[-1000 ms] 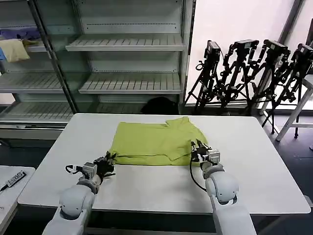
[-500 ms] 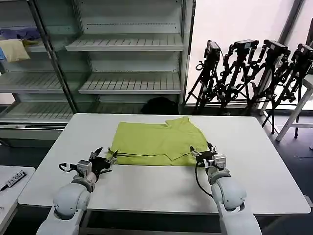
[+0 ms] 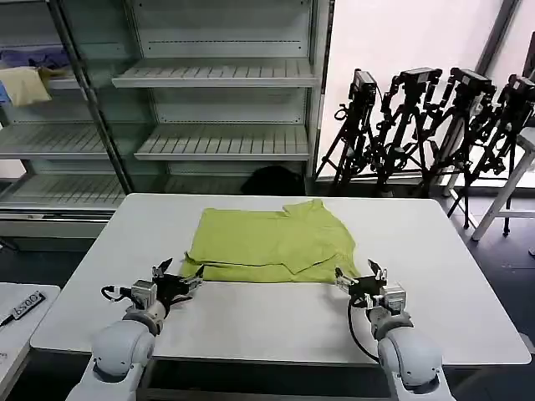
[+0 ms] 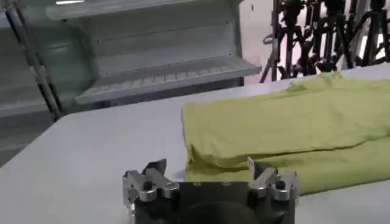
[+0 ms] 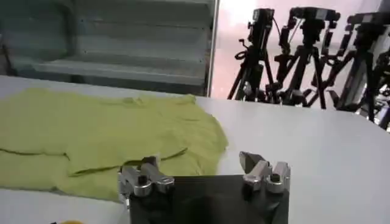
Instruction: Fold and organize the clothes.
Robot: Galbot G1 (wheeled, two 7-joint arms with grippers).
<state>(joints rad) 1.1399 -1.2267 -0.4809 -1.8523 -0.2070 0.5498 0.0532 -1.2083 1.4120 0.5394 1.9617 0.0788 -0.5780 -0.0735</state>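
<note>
The lime yellow-green T-shirt [image 3: 269, 241] lies folded flat on the white table [image 3: 451, 276], its near edge doubled over. My left gripper [image 3: 180, 280] hovers low over the table just off the shirt's near left corner, open and holding nothing. In the left wrist view the left gripper [image 4: 207, 173] has its fingers spread, with the shirt [image 4: 286, 122] just beyond them. My right gripper [image 3: 359, 276] sits off the near right corner, open too. The right wrist view shows the right gripper [image 5: 198, 167] with its fingers wide apart in front of the shirt [image 5: 103, 134].
Metal shelves [image 3: 221, 75] stand behind the table, with a pale yellow cloth [image 3: 23, 83] and a blue-purple cloth [image 3: 38, 57] at the upper left. Camera tripods [image 3: 426, 125] crowd the back right. A small side table [image 3: 17, 322] with a power strip stands at the left.
Both grippers were at the shirt's near edge; the right one has drawn back toward me, apart from the cloth. The shirt stays folded in place.
</note>
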